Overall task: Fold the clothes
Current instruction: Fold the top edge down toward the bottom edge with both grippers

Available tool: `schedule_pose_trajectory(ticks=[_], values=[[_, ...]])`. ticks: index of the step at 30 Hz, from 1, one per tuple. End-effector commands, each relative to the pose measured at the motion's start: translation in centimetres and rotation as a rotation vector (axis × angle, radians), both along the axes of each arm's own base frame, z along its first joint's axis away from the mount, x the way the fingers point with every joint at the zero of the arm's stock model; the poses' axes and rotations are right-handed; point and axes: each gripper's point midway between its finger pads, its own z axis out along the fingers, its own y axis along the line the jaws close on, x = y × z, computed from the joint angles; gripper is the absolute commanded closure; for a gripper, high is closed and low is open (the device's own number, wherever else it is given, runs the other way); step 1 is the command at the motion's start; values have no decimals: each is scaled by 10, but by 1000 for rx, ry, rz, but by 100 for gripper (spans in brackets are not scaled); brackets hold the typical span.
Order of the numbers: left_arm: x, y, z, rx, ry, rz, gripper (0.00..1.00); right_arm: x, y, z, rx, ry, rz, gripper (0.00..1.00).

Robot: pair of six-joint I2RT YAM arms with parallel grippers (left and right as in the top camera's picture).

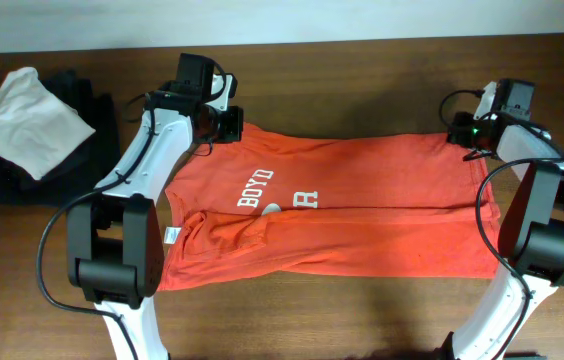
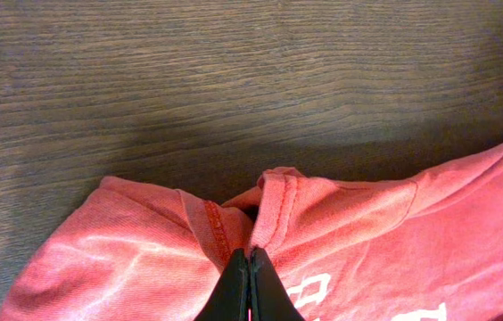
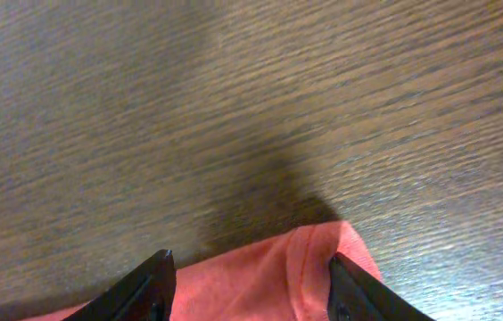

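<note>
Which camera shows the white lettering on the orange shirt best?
Overhead: the lettering on the shirt is readable as BOYD and R, with the whole chest in frame. The left wrist view catches only fragments at its bottom edge; the right wrist view shows none.

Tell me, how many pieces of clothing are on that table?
3: an orange T-shirt spread mid-table, a white garment at the left edge, and a dark garment beneath it. More could be hidden in that pile.
</note>
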Motion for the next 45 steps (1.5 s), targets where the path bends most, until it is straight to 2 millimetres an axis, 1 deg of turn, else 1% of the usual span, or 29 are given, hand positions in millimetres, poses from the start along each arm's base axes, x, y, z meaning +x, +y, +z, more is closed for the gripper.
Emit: schedule_pose_trajectory(ticks=[1,2,4,5,6,9,11,12,13,15,17,18,20,22,26,28,29,32,34,37,40,41,45], values=[[3,3,16,2,-39,-6,99,2,-4,-4,-21,4,-16,44],[4,3,16,2,-40,-7,99,3,-5,-3,-22,0,-17,47],[4,3,16,2,-40,-7,99,4,-5,-2,-24,-7,-17,63],[4,3,16,2,-40,-7,99,4,-5,-2,-24,-9,-17,91],[4,3,16,2,-40,-7,99,4,-5,-2,-24,-9,-17,96],[5,6,15,17,-43,2,99,-1,-4,-4,-17,15,-19,96],[8,15,16,65,-58,27,99,-11,-8,3,-5,48,-31,96],[10,18,19,85,-76,24,100,-16,-13,12,0,64,-43,96],[13,18,27,95,-103,3,99,-23,-19,28,14,83,-71,96],[16,17,42,91,-135,3,99,-34,-25,47,35,113,-100,96],[17,18,61,87,-170,7,99,-56,-24,68,64,196,-115,96],[13,19,68,88,-176,10,99,-69,-23,74,75,252,-120,96],[-1,26,74,115,-140,29,99,-93,-19,77,93,352,-132,96],[-25,36,74,154,-63,37,99,-119,-19,74,82,462,-150,96],[-73,50,63,210,132,56,99,-158,-23,74,24,628,-170,96],[-97,56,57,232,237,79,99,-168,-24,75,9,674,-173,96],[-106,58,55,242,275,75,99,-171,-22,75,14,683,-171,96],[-127,62,53,258,366,86,99,-178,-23,76,6,713,-172,96],[-147,65,52,275,444,85,99,-186,-23,77,-3,749,-176,96],[-162,69,53,292,508,79,99,-194,-21,79,-1,786,-174,96],[-177,71,55,305,566,73,99,-211,-30,84,-64,855,-243,96],[-184,73,56,313,596,70,99,-215,-33,86,-80,873,-267,96],[-200,75,60,325,661,64,99,-228,-31,89,-65,922,-264,96]])
